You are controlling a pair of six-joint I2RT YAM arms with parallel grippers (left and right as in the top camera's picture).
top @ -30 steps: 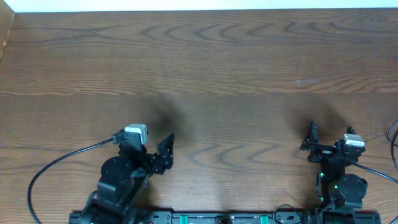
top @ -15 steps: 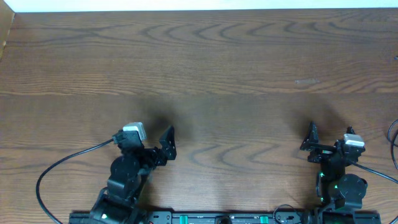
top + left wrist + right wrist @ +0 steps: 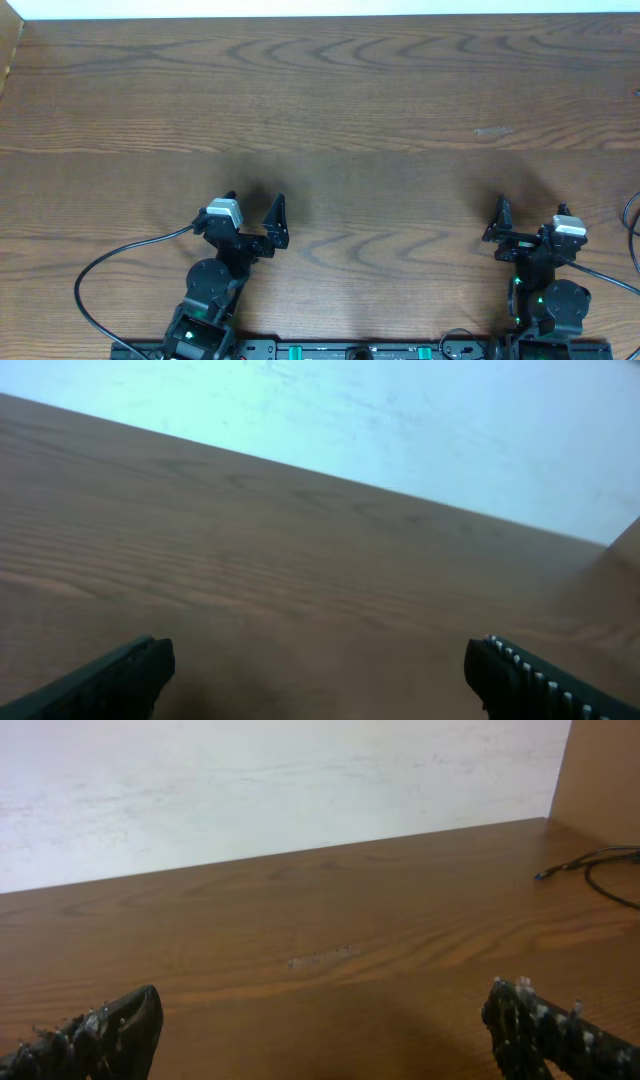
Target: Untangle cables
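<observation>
My left gripper (image 3: 252,204) is open and empty, raised over bare wood near the front edge; in the left wrist view (image 3: 318,660) only wood shows between its fingers. My right gripper (image 3: 530,212) is open and empty at the front right; in the right wrist view (image 3: 322,1005) bare table lies between its fingers. A thin black cord (image 3: 598,868) with a small plug end lies far to the right of it, at the table's right edge (image 3: 633,225). The white cable is out of view.
The thicker black wire of the left arm (image 3: 110,270) loops over the table at the front left. A pale scuff mark (image 3: 493,130) is on the wood at the right. A white wall (image 3: 280,780) runs behind the table's far edge.
My left arm has moved slightly forward and turned, so its open gripper now points straight toward the far edge. The right arm has not moved.
</observation>
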